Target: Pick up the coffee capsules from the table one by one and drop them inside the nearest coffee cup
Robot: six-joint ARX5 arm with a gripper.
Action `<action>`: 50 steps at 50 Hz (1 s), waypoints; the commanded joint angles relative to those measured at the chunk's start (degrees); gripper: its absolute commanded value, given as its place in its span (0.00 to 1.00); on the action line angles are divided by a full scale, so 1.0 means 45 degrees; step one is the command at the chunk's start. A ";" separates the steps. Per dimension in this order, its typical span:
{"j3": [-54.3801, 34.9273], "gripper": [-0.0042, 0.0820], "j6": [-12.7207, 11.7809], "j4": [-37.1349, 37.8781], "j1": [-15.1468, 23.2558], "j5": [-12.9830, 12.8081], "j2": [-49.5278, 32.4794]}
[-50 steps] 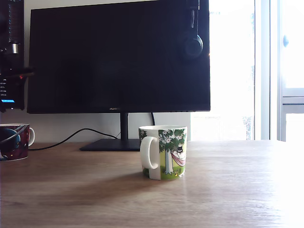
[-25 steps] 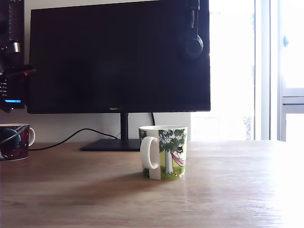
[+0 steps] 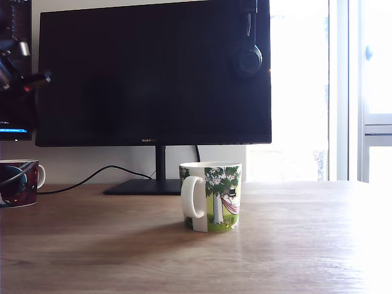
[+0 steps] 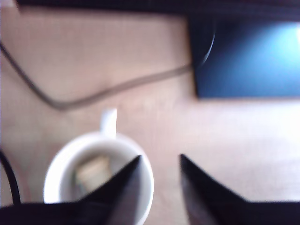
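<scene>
The wrist view is blurred. My gripper (image 4: 161,157) is open, its dark fingers (image 4: 123,187) apart with nothing between them. It hangs above a mug with a white inside (image 4: 65,168), one finger over the rim. A cream-beige coffee capsule (image 4: 93,170) lies inside that mug. At the exterior view's left edge a dark red mug (image 3: 18,182) stands on the brown wooden table (image 3: 294,245). Dark parts of my arm (image 3: 21,67) show above it, the fingers among them. A white mug with a green tree print (image 3: 211,196) stands mid-table.
A large black monitor (image 3: 153,73) on a stand (image 3: 144,185) fills the back, with headphones (image 3: 248,58) hung on its top right corner. A black cable (image 3: 92,177) runs across the table from the stand toward the dark red mug. A bright window (image 3: 343,92) is on the right.
In the exterior view the arm parts at the top left have risen and shifted slightly right. Both mugs have stayed in place.
</scene>
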 commanded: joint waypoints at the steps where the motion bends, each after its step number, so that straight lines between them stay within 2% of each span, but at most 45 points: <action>1: -0.1122 0.03 0.0049 0.0801 -0.0039 0.0083 -0.0879; 9: -0.3750 0.03 0.0049 0.3143 0.0000 0.0573 -0.2905; 22: -0.7383 0.03 -0.0092 0.6203 -0.0223 0.0573 -0.6091; 27: -0.8675 0.03 -0.0661 0.7155 -0.0233 0.0568 -0.7077; 35: -1.0885 0.03 -0.1151 0.8850 -0.0238 0.0316 -0.8291; 38: -1.1710 0.03 -0.1569 0.9544 -0.0238 0.0228 -0.8650; 50: -1.4528 0.03 -0.1928 1.1210 -0.0321 -0.0102 -0.9967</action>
